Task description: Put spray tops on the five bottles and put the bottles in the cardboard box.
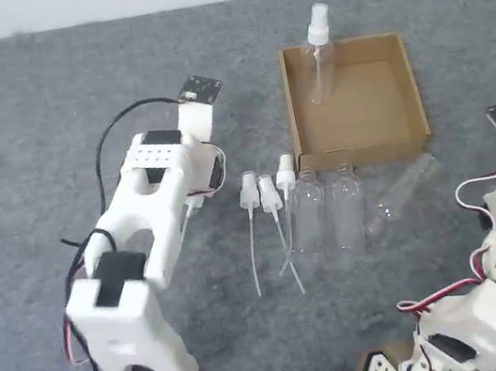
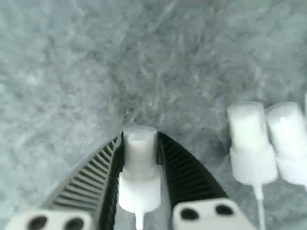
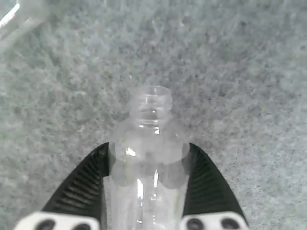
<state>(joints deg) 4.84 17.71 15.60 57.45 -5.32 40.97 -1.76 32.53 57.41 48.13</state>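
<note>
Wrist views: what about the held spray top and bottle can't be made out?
- Left wrist view: the spray top in the left gripper has its tube cut off by the frame edge.
- Right wrist view: the bottle in the right gripper has its base cut off by the frame edge.

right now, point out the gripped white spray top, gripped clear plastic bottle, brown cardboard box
white spray top [image 2: 139,167]: left wrist view, its collar
clear plastic bottle [image 3: 148,143]: right wrist view, shoulder
brown cardboard box [image 1: 389,148]: high view, near wall

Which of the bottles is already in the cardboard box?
The capped bottle lying in the cardboard box, its spray top poking past the far wall; the others are outside it.
</note>
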